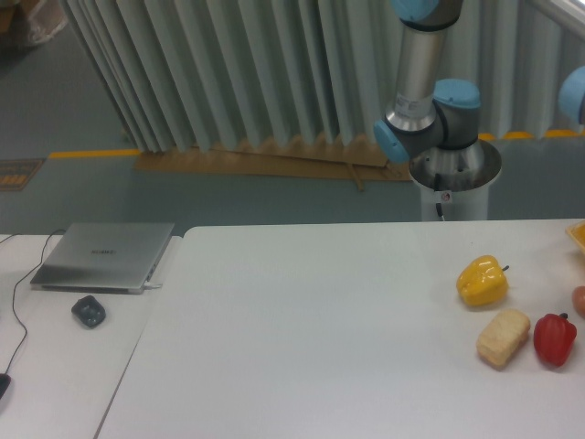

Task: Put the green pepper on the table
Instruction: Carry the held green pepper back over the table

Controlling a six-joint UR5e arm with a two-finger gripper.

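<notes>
The arm (419, 69) rises from its silver base column (453, 183) behind the far edge of the table; a grey link stands near vertical from a blue-capped joint (430, 123) and runs out of the top of the picture, where a second blue-capped joint (426, 9) is partly visible. A further blue cap (573, 94) shows at the right edge; the gripper is out of view.

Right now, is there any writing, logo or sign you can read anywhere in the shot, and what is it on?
None can be read.
Laptop: a faint mark on the closed lid, too blurred to read.
Robot base: a small red and white sticker, too small to read.
Yellow pepper, red pepper and table: no text.
</notes>
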